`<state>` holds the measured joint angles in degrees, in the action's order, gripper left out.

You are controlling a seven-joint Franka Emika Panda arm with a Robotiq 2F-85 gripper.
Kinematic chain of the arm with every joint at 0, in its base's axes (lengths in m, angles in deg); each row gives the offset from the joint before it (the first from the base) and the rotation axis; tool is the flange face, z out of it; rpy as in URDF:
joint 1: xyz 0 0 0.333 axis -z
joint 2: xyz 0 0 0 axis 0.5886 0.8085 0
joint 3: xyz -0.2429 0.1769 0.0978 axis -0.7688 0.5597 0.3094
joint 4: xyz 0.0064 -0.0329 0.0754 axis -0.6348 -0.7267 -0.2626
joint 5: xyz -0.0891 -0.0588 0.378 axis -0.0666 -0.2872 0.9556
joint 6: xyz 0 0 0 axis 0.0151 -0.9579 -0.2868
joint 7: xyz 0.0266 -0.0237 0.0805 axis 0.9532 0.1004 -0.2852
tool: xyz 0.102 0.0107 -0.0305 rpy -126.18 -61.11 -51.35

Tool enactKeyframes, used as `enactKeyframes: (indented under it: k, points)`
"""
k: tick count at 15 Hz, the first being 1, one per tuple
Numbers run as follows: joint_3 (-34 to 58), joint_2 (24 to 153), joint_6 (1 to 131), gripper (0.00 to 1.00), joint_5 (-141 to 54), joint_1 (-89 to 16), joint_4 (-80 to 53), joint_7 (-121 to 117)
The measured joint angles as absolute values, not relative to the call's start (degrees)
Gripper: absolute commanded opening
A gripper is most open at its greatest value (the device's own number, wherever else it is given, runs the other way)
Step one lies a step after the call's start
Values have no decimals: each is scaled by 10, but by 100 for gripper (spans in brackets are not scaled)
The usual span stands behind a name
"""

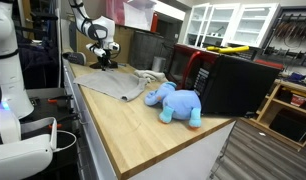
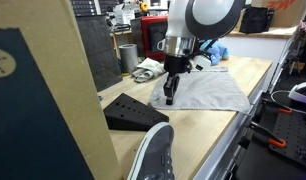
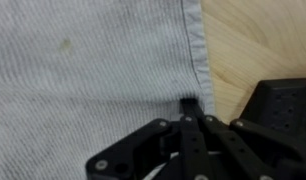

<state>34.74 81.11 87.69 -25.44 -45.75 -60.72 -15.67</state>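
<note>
A grey ribbed cloth (image 1: 118,85) lies flat on the wooden table, also seen in an exterior view (image 2: 208,90) and filling the wrist view (image 3: 93,70). My gripper (image 2: 169,98) points straight down at the cloth's near corner, and it shows in an exterior view (image 1: 103,62) at the table's far end. In the wrist view the fingers (image 3: 190,103) are closed together right on the cloth's hemmed edge, pinching it. The cloth still lies flat around the tips.
A blue plush elephant (image 1: 173,103) lies beside the cloth. A black wedge-shaped block (image 2: 133,112) sits next to the gripper on the wood. A crumpled white cloth (image 2: 148,68), a large black box (image 1: 238,82), a cardboard panel (image 2: 43,100) and a shoe (image 2: 153,155) are around.
</note>
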Motion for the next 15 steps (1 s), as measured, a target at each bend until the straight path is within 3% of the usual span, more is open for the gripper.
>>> enactKeyframes:
  k: [2,11,15]
  points:
    - [352,800,847,34,-234,-457,-607,-160]
    - [245,659,634,99,-251,-424,-561,-185]
    - [204,624,591,100,-293,-407,-543,-186]
